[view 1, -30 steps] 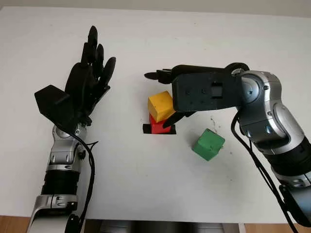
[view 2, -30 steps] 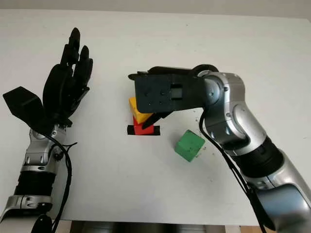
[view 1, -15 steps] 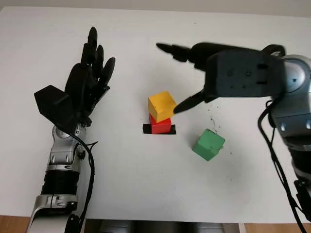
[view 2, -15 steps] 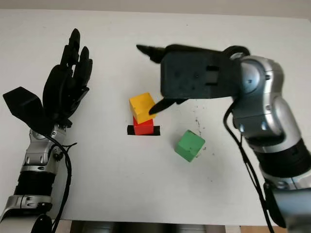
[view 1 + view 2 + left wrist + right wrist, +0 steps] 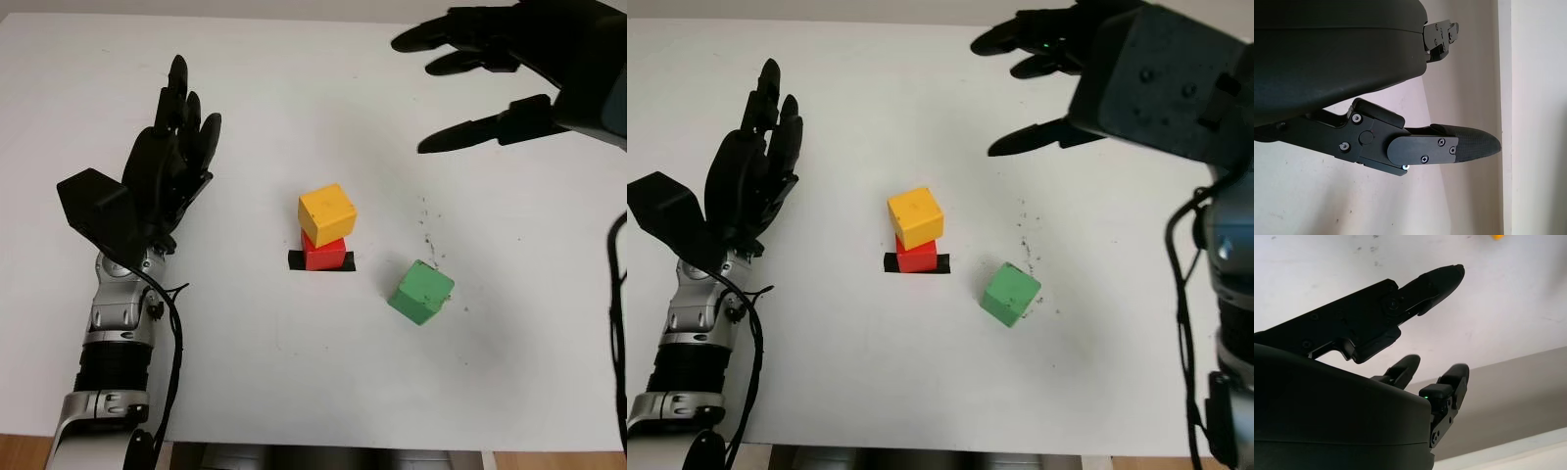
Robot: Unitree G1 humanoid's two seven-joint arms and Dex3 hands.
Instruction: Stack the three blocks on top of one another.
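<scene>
1. White table (image 5: 294, 392) with a strip of black tape (image 5: 294, 260), taken as landmark. Left eye view: red block (image 5: 323, 252) sits on the tape, yellow block (image 5: 327, 211) on top of it, twisted a little off the red one's edges. Green block (image 5: 421, 291) lies near the tape, toward the robot's right, flat on the table, corner turned toward the tape. It is a cube, so no long axis.
2. Right eye view: right hand (image 5: 1058, 83) hangs open, fingers spread, high beyond the tape, holding nothing. Left hand (image 5: 749, 176) is well apart on the tape's other side, upright, fingers straight and close together.
3. Left wrist view: one fingertip (image 5: 1469, 144) over bare table.
4. Right wrist view: fingers (image 5: 1435, 279) extended, empty.
5. Judgement: green block goes next. Pinch two opposite flat faces, lift clear, lower squarely onto yellow.
</scene>
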